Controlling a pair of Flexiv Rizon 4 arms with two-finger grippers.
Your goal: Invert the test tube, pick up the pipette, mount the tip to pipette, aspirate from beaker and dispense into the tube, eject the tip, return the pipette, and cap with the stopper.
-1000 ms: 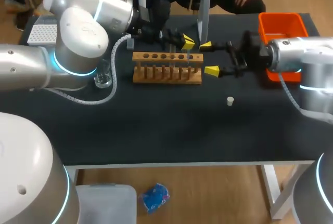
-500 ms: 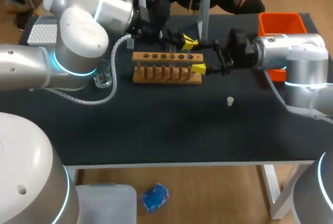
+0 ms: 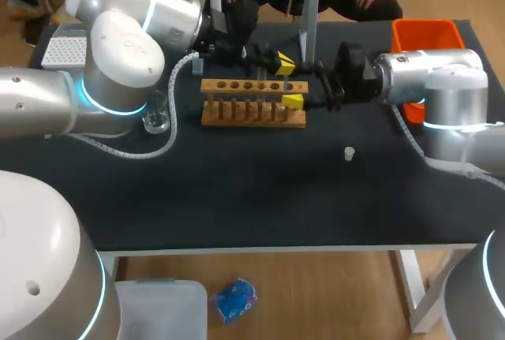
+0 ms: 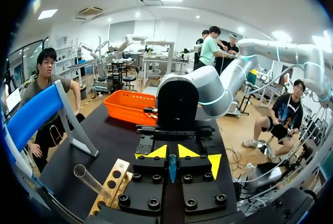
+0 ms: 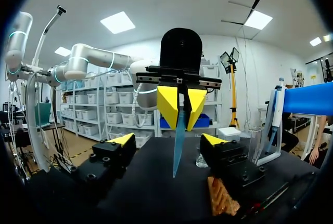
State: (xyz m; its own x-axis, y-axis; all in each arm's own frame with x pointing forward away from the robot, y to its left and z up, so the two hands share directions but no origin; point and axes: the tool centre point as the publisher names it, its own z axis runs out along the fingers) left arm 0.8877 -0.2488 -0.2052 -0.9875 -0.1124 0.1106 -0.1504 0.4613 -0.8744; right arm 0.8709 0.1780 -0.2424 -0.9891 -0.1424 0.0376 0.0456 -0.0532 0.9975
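Nearest, shows right gripper (image 5: 167, 140), fingers spread wide, empty. Finds pipette tip (image 5: 178, 146) ahead at twelve o'clock, long axis upright, in line with that gap. Beyond, has left gripper (image 5: 181, 107) fingers clamped on its upper part.

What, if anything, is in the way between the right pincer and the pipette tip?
Nothing that I can see. The pipette tip hangs from the left pincer, straight ahead of the open right pincer, with only air between them.
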